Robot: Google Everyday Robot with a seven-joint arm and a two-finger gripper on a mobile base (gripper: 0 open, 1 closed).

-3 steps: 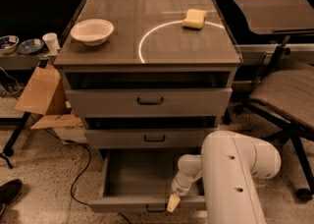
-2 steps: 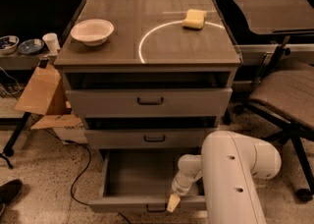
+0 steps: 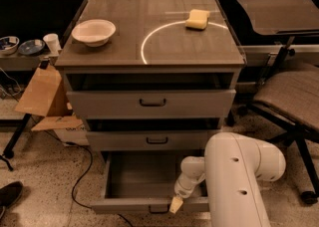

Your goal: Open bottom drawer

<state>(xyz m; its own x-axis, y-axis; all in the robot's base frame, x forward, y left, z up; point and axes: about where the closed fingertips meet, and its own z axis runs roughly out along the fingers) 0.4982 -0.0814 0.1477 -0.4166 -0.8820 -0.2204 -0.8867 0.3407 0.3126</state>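
The grey cabinet has three drawers. The bottom drawer [image 3: 134, 204] stands pulled far out, its plain grey tray open to view and holding nothing. Its small black handle [image 3: 158, 210] shows at the lower edge of the front. My white arm comes in from the lower right. My gripper [image 3: 176, 204] hangs over the drawer's front edge, just right of the handle, with a pale tan tip pointing down. The middle drawer [image 3: 157, 140] and the top drawer [image 3: 152, 102] both stand slightly out.
A white bowl [image 3: 93, 31] and a yellow sponge [image 3: 197, 19] sit on the cabinet top. A chair [image 3: 291, 96] stands at the right. Cardboard [image 3: 42, 91] leans at the left, with a cable on the floor and a shoe [image 3: 9, 194] at lower left.
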